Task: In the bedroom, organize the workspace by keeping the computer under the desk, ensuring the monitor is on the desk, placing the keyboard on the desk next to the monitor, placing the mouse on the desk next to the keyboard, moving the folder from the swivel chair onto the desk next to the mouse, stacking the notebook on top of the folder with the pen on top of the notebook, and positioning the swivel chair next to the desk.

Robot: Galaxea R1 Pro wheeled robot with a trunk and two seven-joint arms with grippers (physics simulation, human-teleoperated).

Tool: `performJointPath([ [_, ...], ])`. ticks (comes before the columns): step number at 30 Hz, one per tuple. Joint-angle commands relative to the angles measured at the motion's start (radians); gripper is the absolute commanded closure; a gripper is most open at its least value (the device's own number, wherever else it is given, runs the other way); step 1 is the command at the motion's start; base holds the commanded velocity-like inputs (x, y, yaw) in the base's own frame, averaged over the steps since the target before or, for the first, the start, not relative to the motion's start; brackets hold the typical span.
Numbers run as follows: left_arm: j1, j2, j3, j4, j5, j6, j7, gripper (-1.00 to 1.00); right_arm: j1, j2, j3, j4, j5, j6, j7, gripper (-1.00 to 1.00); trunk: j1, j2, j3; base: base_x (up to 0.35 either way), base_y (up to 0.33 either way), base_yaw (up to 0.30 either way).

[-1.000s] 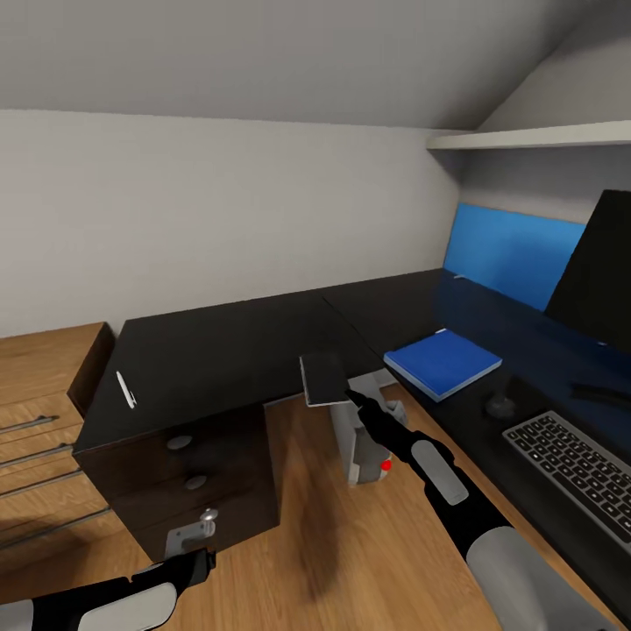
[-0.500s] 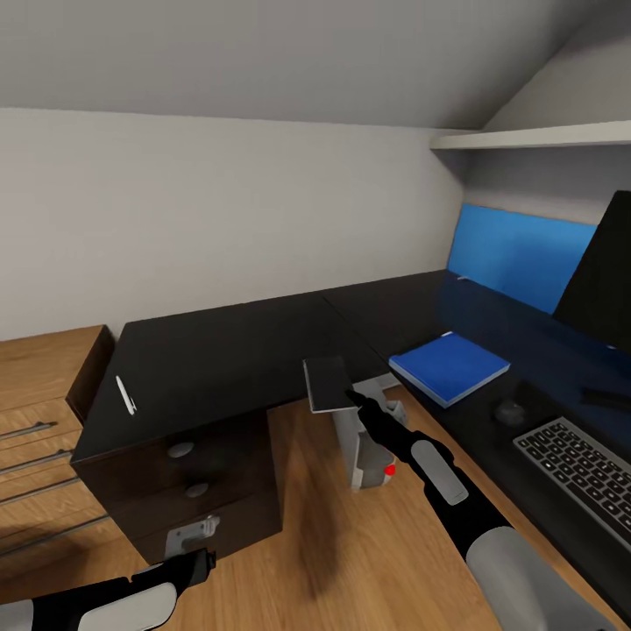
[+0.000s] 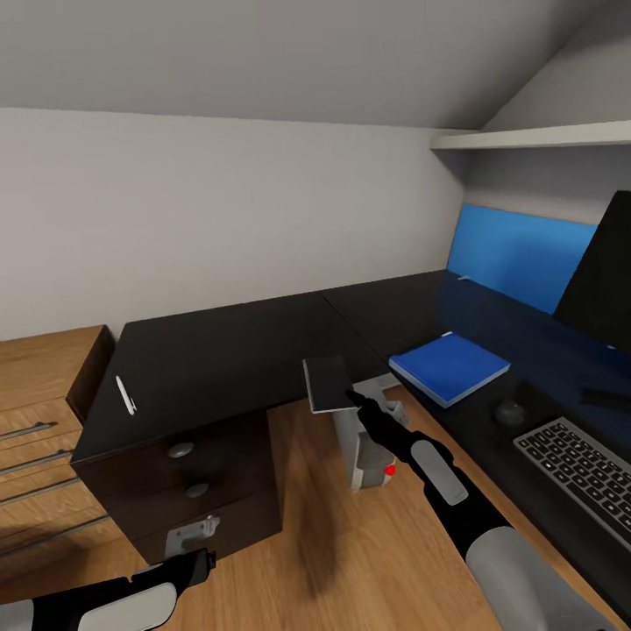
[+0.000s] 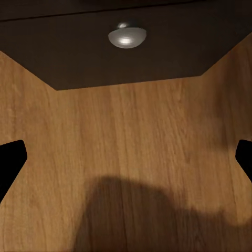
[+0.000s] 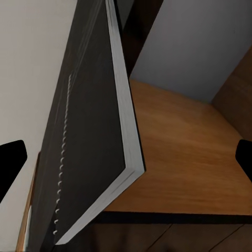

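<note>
Head view, L to R. The left gripper (image 3: 203, 561) is hanging low over the wooden floor (image 3: 350, 543) in front of the drawer unit (image 3: 188, 478); in the left wrist view its 2 fingertips (image 4: 10, 160) are sitting far apart at the frame edges w/ nothing between them, so it's wide and empty, facing floor and 1 round silver knob (image 4: 126, 37). A wooden cabinet (image 3: 44, 386) is standing at the far left edge.

The pen (image 3: 126, 393) is lying on the left wing of the desk (image 3: 228, 350), near its left end, well apart from everything else.

Centre: the right gripper (image 3: 352, 397) is wide open around the notebook's edge, not gripping it; the notebook (image 3: 328, 383) is at the desk's front edge, at the inner corner of the L. The right wrist view is showing the notebook (image 5: 86, 131) edge-on: dark cover, white page edges.

Below it the computer (image 3: 364, 438) is standing on the floor under the desk, red light showing.

Right wing of the desk: the folder (image 3: 450, 366) is lying flat, w/ nothing on top. The mouse (image 3: 510, 411) is sitting just beside it, then the keyboard (image 3: 578, 469) near the front edge. The monitor (image 3: 605, 280) is standing behind them, cut by the frame, in front of the blue wall panel (image 3: 517, 254). A white shelf (image 3: 535, 136) is running above.
</note>
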Motion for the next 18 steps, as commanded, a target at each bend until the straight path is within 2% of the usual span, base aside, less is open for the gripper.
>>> performJointPath([
  [1, -0.002, 0.0, -0.004, -0.002, 0.009, -0.01, 0.001, -1.0, -0.001, -0.001, 0.003, 0.0, -0.005, 0.001, 0.001, -1.0, 0.0, -0.001, -0.001, 0.0, 0.0, 0.0],
  [16, -0.002, 0.0, -0.005, -0.002, 0.009, -0.01, 0.001, -1.0, -0.001, 0.005, 0.007, -0.003, -0.004, 0.006, 0.004, -1.0, 0.0, -0.001, -0.001, 0.0, 0.0, 0.0],
  [17, -0.002, 0.0, -0.005, -0.002, 0.009, -0.009, 0.001, -1.0, -0.001, 0.005, 0.007, -0.003, -0.004, 0.006, 0.004, 1.0, 0.0, -0.001, -0.001, 0.0, 0.0, 0.0],
  [18, -0.002, 0.0, -0.005, -0.002, 0.009, -0.009, 0.001, -1.0, -0.001, 0.005, 0.007, -0.003, -0.004, 0.006, 0.003, 1.0, 0.0, -0.001, -0.001, 0.0, 0.0, 0.0],
])
